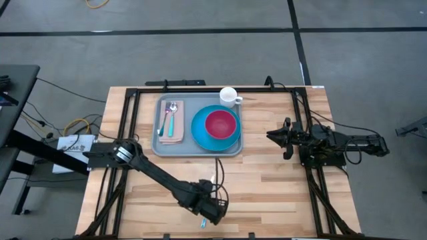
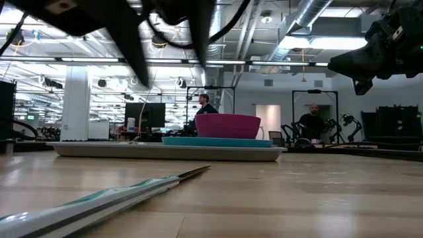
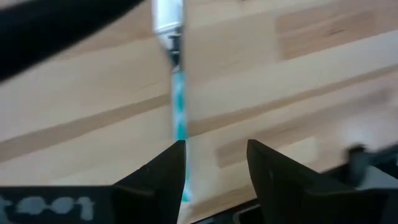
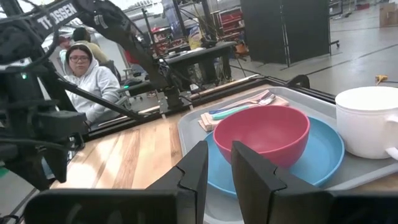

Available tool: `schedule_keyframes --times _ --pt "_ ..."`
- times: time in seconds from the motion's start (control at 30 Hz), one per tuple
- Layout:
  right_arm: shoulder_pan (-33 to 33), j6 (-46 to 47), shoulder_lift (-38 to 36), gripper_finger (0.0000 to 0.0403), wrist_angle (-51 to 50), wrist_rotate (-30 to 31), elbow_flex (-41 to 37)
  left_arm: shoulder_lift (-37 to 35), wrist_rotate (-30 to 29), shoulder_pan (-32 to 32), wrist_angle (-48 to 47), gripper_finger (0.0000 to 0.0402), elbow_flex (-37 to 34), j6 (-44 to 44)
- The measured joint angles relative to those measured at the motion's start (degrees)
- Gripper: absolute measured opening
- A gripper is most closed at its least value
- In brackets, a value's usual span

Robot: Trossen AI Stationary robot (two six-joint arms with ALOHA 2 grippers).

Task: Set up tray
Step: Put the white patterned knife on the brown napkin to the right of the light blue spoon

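Note:
The light-grey tray (image 1: 188, 107) lies at the table's far middle. On it are a tan napkin (image 1: 175, 137) with a spoon and a fork (image 1: 170, 113), and a blue plate (image 1: 200, 137) bearing a red bowl (image 1: 221, 123). A knife with a teal handle (image 3: 179, 112) lies flat on the wood by the near edge (image 1: 203, 223). My left gripper (image 3: 214, 162) hangs open over its handle end, pointing steeply down; the handle runs beside one finger (image 3: 163, 177). My right gripper (image 4: 219, 168) waits at the table's right, level, a narrow gap between its fingers.
A white mug (image 1: 229, 97) stands at the tray's far right corner; on the rim or beside it, I cannot tell. Black frame rails (image 1: 200, 88) run around the table. People show in the room beyond (image 4: 87, 68). Bare wood lies between tray and knife.

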Motion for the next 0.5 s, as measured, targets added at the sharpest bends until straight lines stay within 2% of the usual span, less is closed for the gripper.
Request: schedule_keyframes --times 0.13,0.5 --pt "0.0 0.0 0.0 0.0064 0.0 0.0 0.0 1.2 2.1 -1.3 -1.6 0.0158 -0.2 -2.7" --pt "0.0 0.0 -0.1 0.0064 0.1 0.0 0.0 2.3 1.0 -1.8 2.0 0.0158 -0.2 -2.5"
